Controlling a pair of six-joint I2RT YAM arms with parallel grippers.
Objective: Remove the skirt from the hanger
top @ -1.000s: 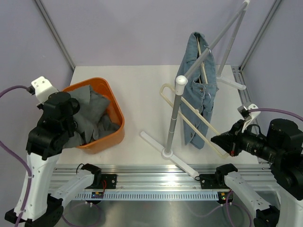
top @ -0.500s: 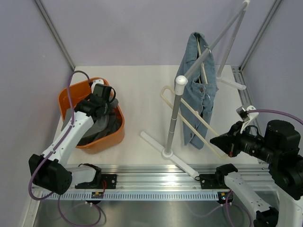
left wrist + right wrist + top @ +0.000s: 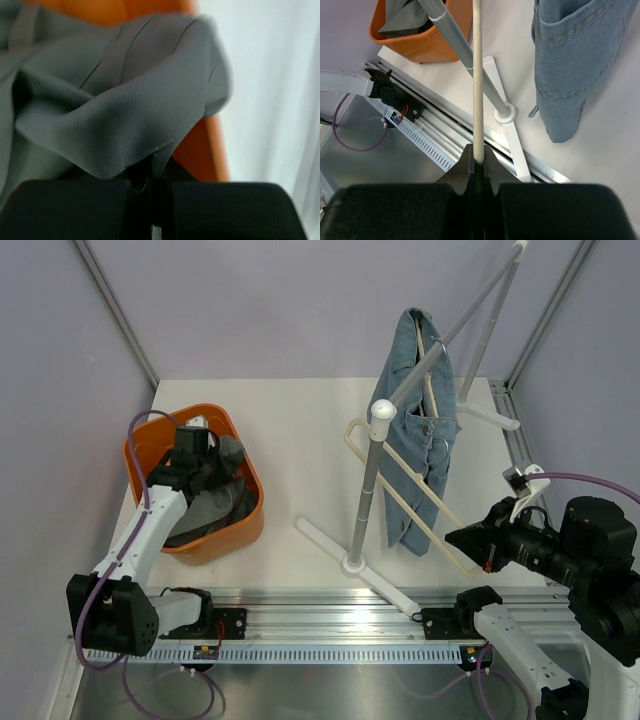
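Observation:
The grey skirt [image 3: 203, 508] lies bunched in the orange basket [image 3: 253, 502]. My left gripper [image 3: 204, 456] is low over the basket and shut on a fold of the skirt [image 3: 125, 115], pinched at the jaws [image 3: 152, 172]. The cream hanger [image 3: 400, 495] is bare and leans across the rack's upright pole. My right gripper [image 3: 463, 540] is shut on the hanger's near end; in the right wrist view the hanger's rod [image 3: 478, 75] runs straight out from the closed jaws [image 3: 478, 155].
A white clothes rack [image 3: 367, 490] stands mid-table, its foot [image 3: 507, 145] near the front rail. A blue denim garment [image 3: 420, 410] hangs over its bar, also in the right wrist view [image 3: 570, 65]. The basket's orange wall [image 3: 200, 150] is just beyond the left fingers.
My left arm has swung from high at the left edge down into the basket with the grey skirt, then shifted slightly left. My right gripper and the hanger have barely moved.

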